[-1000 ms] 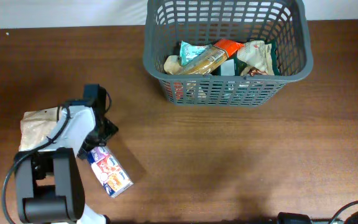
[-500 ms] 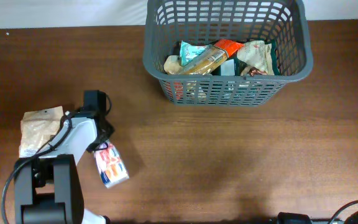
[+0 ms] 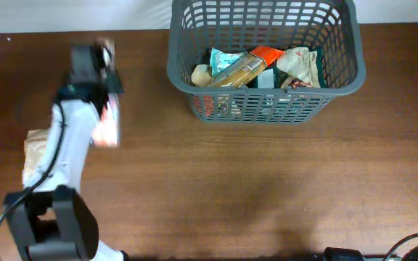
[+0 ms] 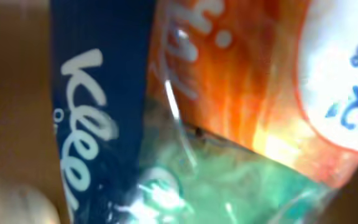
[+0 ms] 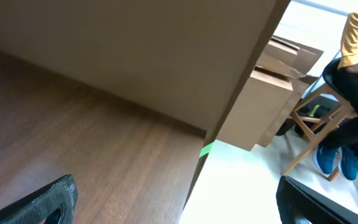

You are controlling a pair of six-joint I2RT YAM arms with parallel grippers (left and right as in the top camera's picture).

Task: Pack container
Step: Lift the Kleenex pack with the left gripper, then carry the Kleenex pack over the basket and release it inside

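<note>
The container (image 3: 267,110), a dark grey lattice basket, stands at the back of the table with several packets inside. My left gripper (image 3: 100,83) is raised over the table's left side, left of the basket, and is shut on a tissue packet (image 3: 107,127). That packet (image 4: 185,112) fills the left wrist view in blue, orange and green, hiding the fingers. In the right wrist view my right gripper (image 5: 185,208) stands open with nothing between its dark fingertips (image 5: 48,199). It does not show in the overhead view.
A beige packet (image 3: 38,151) lies on the table at the left, beside my left arm. In the right wrist view, the table's edge (image 5: 197,168) shows, with cardboard boxes (image 5: 266,106) and a seated person (image 5: 353,74) beyond it.
My left gripper closed on the tissue packet at the front left, lifted it, and swung it toward the back of the table, nearer the basket. The right gripper has not moved.
</note>
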